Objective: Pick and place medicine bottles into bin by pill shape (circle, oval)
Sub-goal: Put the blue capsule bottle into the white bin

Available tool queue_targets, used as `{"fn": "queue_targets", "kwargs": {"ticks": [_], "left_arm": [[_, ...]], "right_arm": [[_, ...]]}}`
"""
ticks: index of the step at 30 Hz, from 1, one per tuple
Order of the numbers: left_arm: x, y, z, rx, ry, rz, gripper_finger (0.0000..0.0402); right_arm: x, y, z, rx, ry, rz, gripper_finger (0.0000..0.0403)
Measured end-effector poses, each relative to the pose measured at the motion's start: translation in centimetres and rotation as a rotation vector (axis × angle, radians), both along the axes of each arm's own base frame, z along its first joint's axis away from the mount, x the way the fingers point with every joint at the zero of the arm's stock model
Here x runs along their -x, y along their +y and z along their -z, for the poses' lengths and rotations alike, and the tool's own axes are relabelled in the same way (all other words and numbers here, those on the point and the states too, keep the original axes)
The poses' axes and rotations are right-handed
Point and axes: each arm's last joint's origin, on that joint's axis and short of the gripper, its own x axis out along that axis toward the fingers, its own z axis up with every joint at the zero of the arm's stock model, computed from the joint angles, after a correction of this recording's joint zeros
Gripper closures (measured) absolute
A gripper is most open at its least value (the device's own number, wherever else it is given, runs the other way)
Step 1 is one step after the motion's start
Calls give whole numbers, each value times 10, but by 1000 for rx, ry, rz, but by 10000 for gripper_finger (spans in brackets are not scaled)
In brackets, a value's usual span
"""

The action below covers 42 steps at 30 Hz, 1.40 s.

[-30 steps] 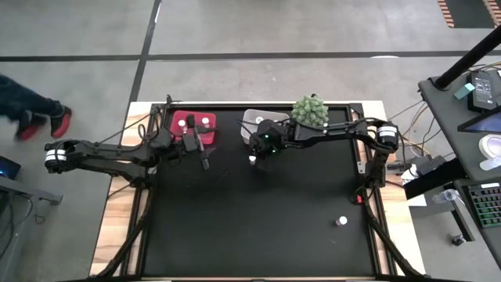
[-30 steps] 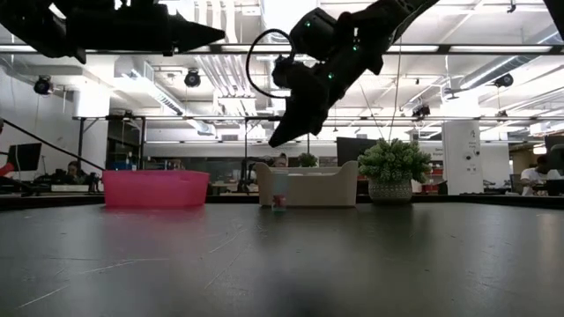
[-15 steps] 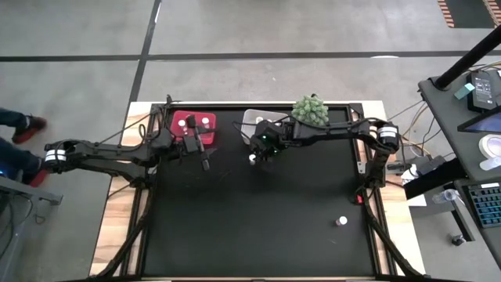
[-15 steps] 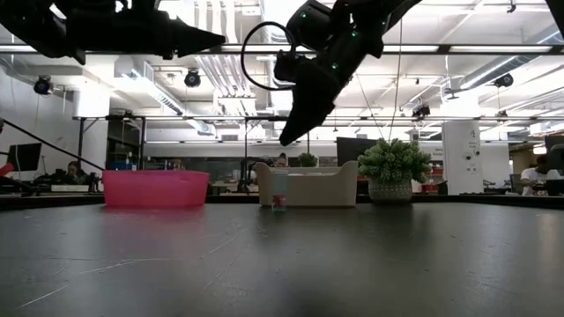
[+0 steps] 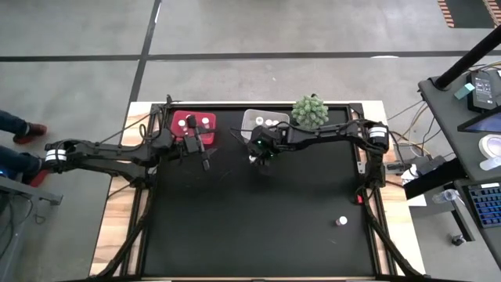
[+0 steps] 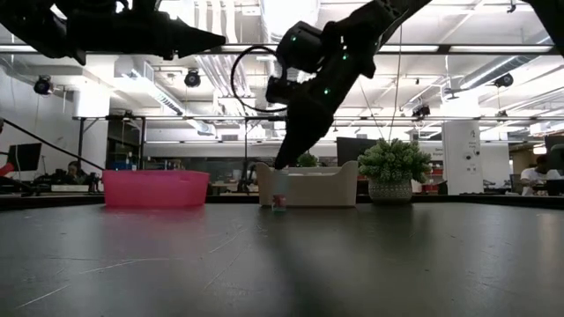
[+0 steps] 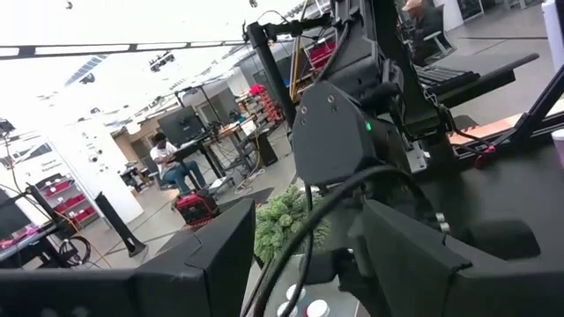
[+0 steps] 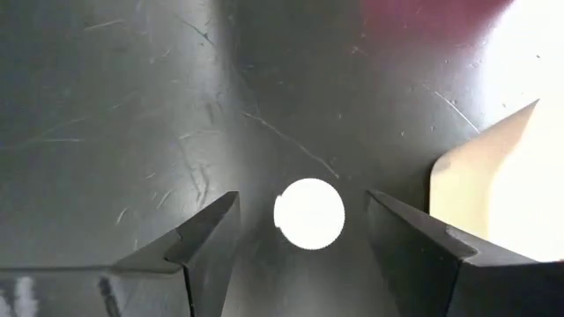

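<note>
Right hand [image 8: 304, 242] spread wide above a round white-capped bottle [image 8: 309, 214]; scratched matte black table [image 8: 132, 106]

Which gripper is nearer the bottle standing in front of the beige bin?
Right. The right gripper is open directly above the bottle; the left gripper hangs off toward the red bin.

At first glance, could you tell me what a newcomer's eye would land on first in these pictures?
Most striking is the right gripper, jaws open, poised straight above a white-capped bottle standing on the black mat just in front of the pale bin. Next come the pink bin at the back left, with the left gripper hanging beside it, and the green plant beside the pale bin. A lone bottle stands apart near the front right.
</note>
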Motion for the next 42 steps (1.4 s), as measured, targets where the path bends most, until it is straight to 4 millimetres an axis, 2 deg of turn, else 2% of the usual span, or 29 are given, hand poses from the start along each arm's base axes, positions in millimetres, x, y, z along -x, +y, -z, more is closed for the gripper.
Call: {"fn": "queue_targets", "kwargs": {"ticks": [6, 11, 15, 24, 29, 32, 36, 42], "left_arm": [[0, 0, 0, 0, 1, 0, 207], [0, 0, 0, 0, 2, 0, 207], [0, 0, 0, 0, 2, 0, 207], [0, 0, 0, 0, 2, 0, 207], [0, 0, 0, 0, 1, 0, 207], [0, 0, 0, 0, 2, 0, 207], [0, 0, 0, 0, 2, 0, 207], [0, 0, 0, 0, 2, 0, 207]], "right_arm": [[-5, -3, 17, 30, 42, 17, 175], [-6, -3, 19, 32, 41, 14, 184], [-6, -3, 16, 31, 31, 18, 208], [-6, -3, 15, 26, 29, 26, 290], [-6, -3, 14, 23, 31, 29, 291], [-10, -4, 1, 18, 20, 39, 281], [-14, -11, -30, 27, -8, 47, 281], [-7, -40, -69, 52, -74, 113, 284]]}}
